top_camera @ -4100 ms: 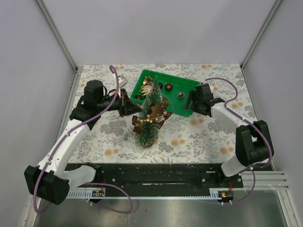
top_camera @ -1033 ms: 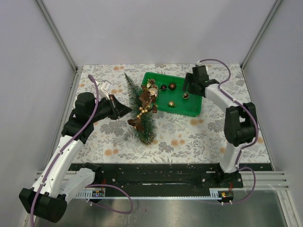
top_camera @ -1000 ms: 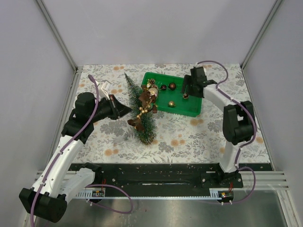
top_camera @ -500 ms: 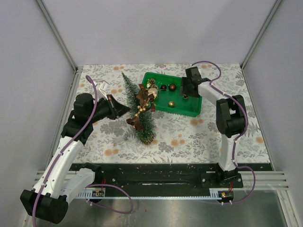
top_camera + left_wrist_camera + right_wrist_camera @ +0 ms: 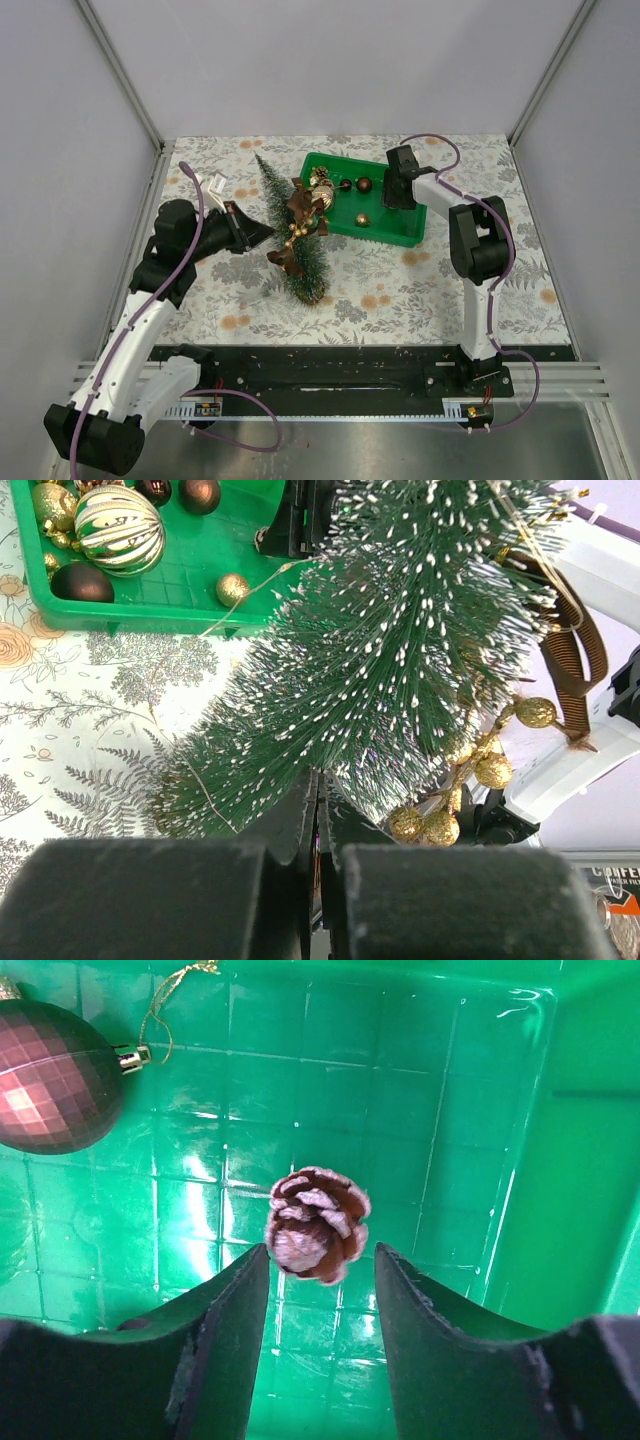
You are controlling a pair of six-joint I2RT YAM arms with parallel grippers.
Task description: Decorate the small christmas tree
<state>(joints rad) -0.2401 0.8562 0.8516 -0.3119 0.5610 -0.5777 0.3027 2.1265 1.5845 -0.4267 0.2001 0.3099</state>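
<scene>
Flowered cloth covers the table between plain white walls. The small christmas tree stands on it just left of the green tray, its tip tilted away to the far left. The left gripper is pressed into the tree's side with its fingers fully closed, apparently pinching the bristles, likely to steady the tree while decorations go on. The tree is dark green with white-frosted tips, already wearing a brown ribbon and gold berries. The right gripper reaches down into the tray, half open, its fingers either side of a pine cone without clamping it; this looks like the pick-up of the next ornament.
</scene>
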